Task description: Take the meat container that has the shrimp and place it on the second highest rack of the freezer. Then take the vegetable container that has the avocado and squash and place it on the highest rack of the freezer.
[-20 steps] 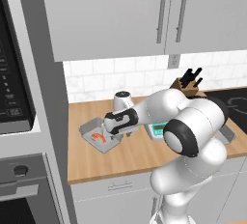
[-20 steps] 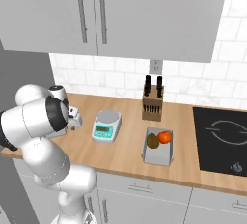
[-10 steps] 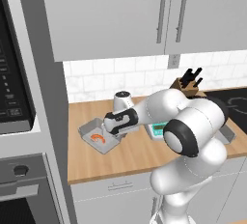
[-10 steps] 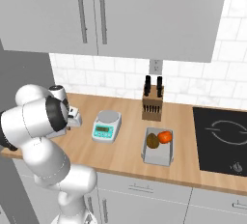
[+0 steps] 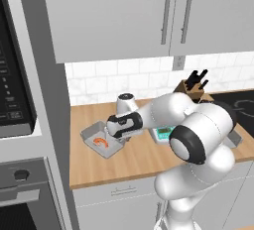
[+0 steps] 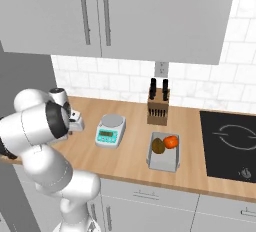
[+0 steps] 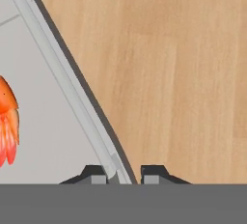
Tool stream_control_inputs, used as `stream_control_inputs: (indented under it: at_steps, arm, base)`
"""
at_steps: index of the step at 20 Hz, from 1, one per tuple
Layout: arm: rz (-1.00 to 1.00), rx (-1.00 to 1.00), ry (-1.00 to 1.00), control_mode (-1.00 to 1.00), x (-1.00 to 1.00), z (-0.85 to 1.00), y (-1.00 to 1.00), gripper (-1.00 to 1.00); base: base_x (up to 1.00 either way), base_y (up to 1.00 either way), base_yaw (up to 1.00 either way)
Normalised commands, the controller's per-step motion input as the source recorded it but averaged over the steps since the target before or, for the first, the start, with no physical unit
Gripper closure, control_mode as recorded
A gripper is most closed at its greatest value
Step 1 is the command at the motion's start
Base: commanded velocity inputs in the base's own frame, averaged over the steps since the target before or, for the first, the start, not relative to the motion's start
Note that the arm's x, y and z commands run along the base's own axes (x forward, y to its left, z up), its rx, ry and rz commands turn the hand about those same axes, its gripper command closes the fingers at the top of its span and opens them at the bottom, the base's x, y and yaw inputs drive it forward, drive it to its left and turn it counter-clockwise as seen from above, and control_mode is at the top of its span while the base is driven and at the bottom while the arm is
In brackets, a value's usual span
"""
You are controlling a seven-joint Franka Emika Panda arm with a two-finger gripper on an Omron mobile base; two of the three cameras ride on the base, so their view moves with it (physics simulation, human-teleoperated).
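In the left base view the meat container point(image 5: 101, 143) lies flat on the wooden counter point(image 5: 129, 167) near its left end, the shrimp point(image 5: 101, 142) curled inside it; the pincer point(image 5: 120, 136) bears down on the tray's right rim; in the hand view its two dark fingertips point(image 7: 94, 174) are clenched on the grey rim of the meat container, one inside the wall, one outside. In the right base view a kitchen scale point(image 6: 110, 130) stands right of the arm; further right come a knife block point(image 6: 159, 107) and the vegetable container point(image 6: 163, 152) holding the avocado point(image 6: 158, 145) and squash point(image 6: 171, 141) side by side; a black cooktop point(image 6: 229, 145) lies at the far right.
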Motion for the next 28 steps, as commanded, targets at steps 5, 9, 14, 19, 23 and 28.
stream_control_inputs:
  at_steps: [5, 9, 14, 19, 23, 28]
  arm:
    - [0.00, 0.00, -0.05, -1.00, -0.36, 0.25, -0.16, 1.00]
    - [0.00, 0.03, -0.07, -1.00, -0.51, 0.53, -0.31, 1.00]
    - [0.00, 0.01, 0.00, -1.00, -0.28, 0.84, -0.42, 1.00]
    - [0.00, 0.04, 0.00, -1.00, -0.35, 0.58, -0.59, 1.00]
    - [0.00, 0.05, 0.00, -1.00, -0.50, 0.15, -0.66, 1.00]
    - [0.00, 0.05, -0.01, -1.00, -0.56, 0.21, -0.70, 1.00]
  base:
    - [0.00, 0.00, 0.00]
    - [0.00, 0.00, 0.00]
    - [0.00, 0.00, 0.00]
    - [0.00, 0.00, 0.00]
    - [0.00, 0.00, 0.00]
    - [0.00, 0.00, 0.00]
